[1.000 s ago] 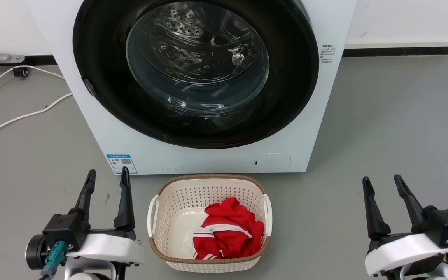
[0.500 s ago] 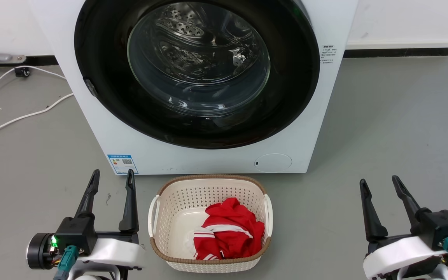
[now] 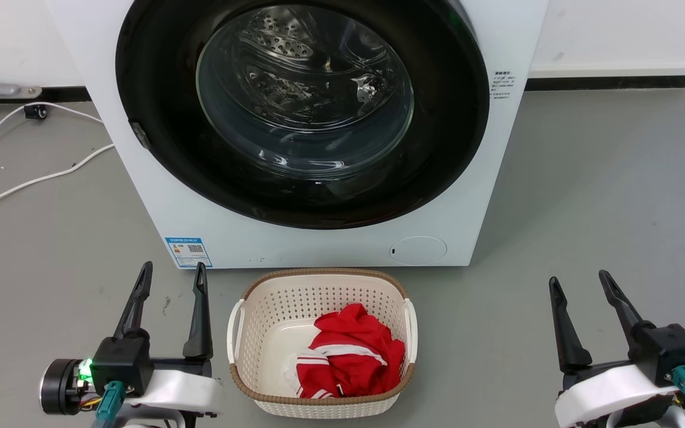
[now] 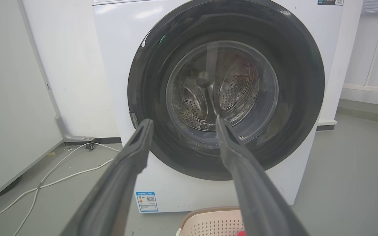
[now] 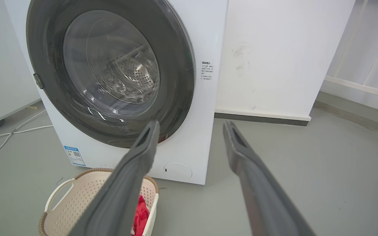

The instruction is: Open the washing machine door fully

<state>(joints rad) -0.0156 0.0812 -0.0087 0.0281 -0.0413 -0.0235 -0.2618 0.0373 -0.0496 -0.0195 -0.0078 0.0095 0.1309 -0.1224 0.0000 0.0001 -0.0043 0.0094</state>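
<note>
**Washing machine door (image 3: 304, 113) shut; left pincer (image 3: 174, 267) barely stirred**

Washing machine door lay flush against the white front of the washing machine (image 3: 330, 244), ahead of and above both pincers. The steel drum showed through its glass bowl. A small grey tab (image 3: 138, 134) on the door's rim sat ahead of the left pincer and slightly to its left. I took it for the catch, though the views did not settle that.

Over the last second the door had not changed at all. The whole head view had slid a touch, so the camera itself had moved. Beyond that, the left pincer had crept a little toward the basket (image 3: 324, 271), and its wrist had turned enough to bring a green light (image 3: 85, 370) into sight. The right pincer (image 3: 578, 277) had hardly drifted. Both pincers were spread wide and held nothing, well above the floor (image 3: 586, 178) and well apart from the machine.

The cream basket stood between the pincers, nearer the left one and just before the machine's base, with a red garment (image 3: 348, 351) inside. A white cable (image 3: 33, 178) trailed across the floor ahead of the left pincer and off to its left.

By my reading the opening had not really begun. The whole reach to the door's rim was yet to come, and the right pincer looked better placed for it.
</note>
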